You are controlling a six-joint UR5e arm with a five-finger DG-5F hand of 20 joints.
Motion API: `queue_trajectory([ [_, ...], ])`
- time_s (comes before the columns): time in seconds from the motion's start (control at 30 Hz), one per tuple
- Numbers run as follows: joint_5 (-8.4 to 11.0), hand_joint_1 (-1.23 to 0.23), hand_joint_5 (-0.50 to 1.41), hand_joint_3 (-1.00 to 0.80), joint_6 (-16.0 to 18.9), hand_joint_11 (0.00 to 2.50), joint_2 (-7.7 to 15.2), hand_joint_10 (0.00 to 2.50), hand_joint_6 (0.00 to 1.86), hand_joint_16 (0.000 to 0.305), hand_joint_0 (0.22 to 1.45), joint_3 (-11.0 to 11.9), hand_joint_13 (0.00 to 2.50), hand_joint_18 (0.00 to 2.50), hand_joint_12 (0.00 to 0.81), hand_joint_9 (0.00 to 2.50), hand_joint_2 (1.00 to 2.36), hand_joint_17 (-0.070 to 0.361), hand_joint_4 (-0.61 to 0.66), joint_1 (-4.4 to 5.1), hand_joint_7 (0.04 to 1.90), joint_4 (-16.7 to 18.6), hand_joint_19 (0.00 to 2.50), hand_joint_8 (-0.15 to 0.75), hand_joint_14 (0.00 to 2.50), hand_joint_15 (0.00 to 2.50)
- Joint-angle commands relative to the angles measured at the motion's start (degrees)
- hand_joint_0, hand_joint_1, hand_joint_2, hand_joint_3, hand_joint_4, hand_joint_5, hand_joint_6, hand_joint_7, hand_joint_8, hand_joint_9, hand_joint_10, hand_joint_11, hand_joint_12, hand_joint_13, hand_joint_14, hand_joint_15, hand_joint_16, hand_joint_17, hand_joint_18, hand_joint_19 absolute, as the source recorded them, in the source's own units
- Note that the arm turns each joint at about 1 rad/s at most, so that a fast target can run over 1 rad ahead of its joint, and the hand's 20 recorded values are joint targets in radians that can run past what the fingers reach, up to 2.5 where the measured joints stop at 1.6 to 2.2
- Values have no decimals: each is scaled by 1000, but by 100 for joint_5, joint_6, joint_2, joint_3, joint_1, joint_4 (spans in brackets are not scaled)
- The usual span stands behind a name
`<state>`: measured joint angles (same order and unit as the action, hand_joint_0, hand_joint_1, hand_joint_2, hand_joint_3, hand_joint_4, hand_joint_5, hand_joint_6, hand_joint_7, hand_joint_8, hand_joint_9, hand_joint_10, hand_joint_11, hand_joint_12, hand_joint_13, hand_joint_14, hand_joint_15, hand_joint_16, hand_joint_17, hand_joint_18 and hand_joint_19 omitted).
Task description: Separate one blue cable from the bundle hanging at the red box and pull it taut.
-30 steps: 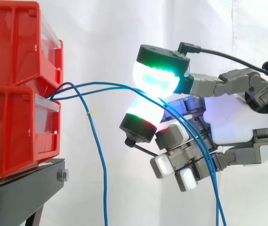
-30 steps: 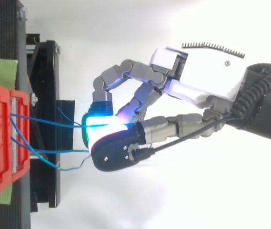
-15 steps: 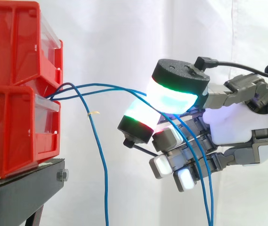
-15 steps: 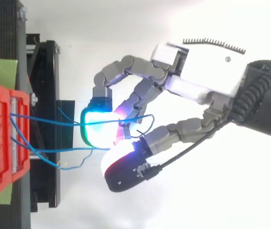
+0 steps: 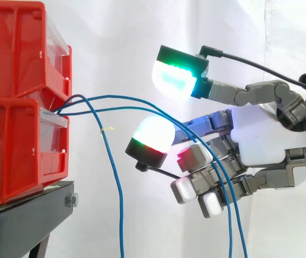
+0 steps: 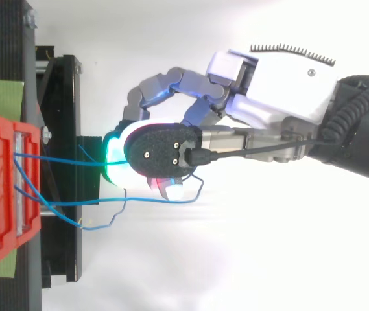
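Curtain (image 5: pixel 115 32) hangs white behind red bins (image 5: pixel 13 123) stacked on a black stand (image 5: pixel 23 220) at frame left. I see blue cables (image 5: pixel 126 97) draped over my hand (image 5: pixel 265 140), thumb raised, gripping nothing.

Upper green-glowing, black-backed fingertip pad (image 5: pixel 177 79) of the white-and-grey robot hand (image 5: pixel 274 141), earlier pressed onto the thin blue cables (image 5: pixel 121 98) against the lower white-glowing pad (image 5: pixel 151 137), now stands apart above them at upper centre of the side view.

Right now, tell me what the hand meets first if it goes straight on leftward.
Likely the blue cables draped over the hand, then the lower red bin; depth is unclear.
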<state>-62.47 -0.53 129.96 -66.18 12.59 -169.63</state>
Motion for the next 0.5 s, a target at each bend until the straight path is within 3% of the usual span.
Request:
queue_trajectory([
  [0.0, -2, -438, -122, -500, 0, 1011, -5, 19, 801, 50, 584, -9, 1026, 883, 353, 1220, 1000, 113, 99, -29, 1025, -9, 821, 335, 25, 731],
  [0.23, -11, -724, -167, -426, 0, 1087, -5, 18, 876, 50, 606, -9, 1019, 886, 351, 1166, 1005, 113, 100, -46, 1044, -17, 808, 323, 23, 735],
  [0.47, -11, -808, -176, -393, -9, 1129, -5, 18, 913, 50, 655, 0, 1009, 893, 345, 1135, 1009, 111, 67, -29, 1011, -53, 791, 317, 25, 725],
])
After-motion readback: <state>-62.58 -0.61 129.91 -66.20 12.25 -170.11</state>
